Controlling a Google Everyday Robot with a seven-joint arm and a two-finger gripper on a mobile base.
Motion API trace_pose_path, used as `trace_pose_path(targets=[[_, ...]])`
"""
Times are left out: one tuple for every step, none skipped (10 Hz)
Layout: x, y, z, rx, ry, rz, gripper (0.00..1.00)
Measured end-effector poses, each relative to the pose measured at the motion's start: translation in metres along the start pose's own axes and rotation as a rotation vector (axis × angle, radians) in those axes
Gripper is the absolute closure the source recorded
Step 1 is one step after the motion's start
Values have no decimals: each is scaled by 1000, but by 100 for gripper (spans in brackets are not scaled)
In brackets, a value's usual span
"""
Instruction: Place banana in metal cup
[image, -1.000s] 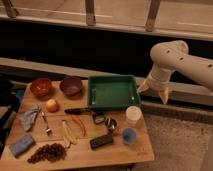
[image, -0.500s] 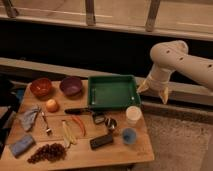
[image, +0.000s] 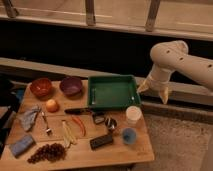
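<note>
Hanging in the air beyond the right edge of the desk (image: 100, 150), level with the far right corner of the green tray (image: 95, 95), the tool (image: 153, 91) is pointing down with its two fingers spread apart and nothing between them. It is sitting well apart from everything it needs.

Toward the near left of the desk, the banana (image: 67, 134) is lying flat on the wood, its length running from far to near. A red chili pepper (image: 79, 125) is lying just to its right and a fork (image: 46, 124) to its left, so the space around it is looking tight. The metal cup (image: 111, 123) is standing upright right of the banana, just beside the scissors handle, with the white cup (image: 133, 115) and the blue cup (image: 129, 135) crowding its right side.

I am judging the banana to be light, soft under its skin and easily bruised, with a smooth, curved surface that could roll between the fingers. Taking hold across its middle, fingers closing on the two long sides with a gentle squeeze, is looking like the safest choice. Being long and the cup small, it is likely going to need tipping end-down to go in, and the cup may topple if nudged.
</note>
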Motion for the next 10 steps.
trace_pose_path(targets=[[0, 0, 1, 1, 2, 0, 20], [0, 0, 1, 1, 2, 0, 20], [0, 0, 1, 1, 2, 0, 20], [0, 0, 1, 1, 2, 0, 20], [0, 0, 1, 1, 2, 0, 20], [0, 0, 1, 1, 2, 0, 20], [0, 0, 1, 1, 2, 0, 20], [0, 0, 1, 1, 2, -1, 20], [0, 0, 1, 2, 2, -10, 20], [0, -1, 0, 16, -5, -37, 20]])
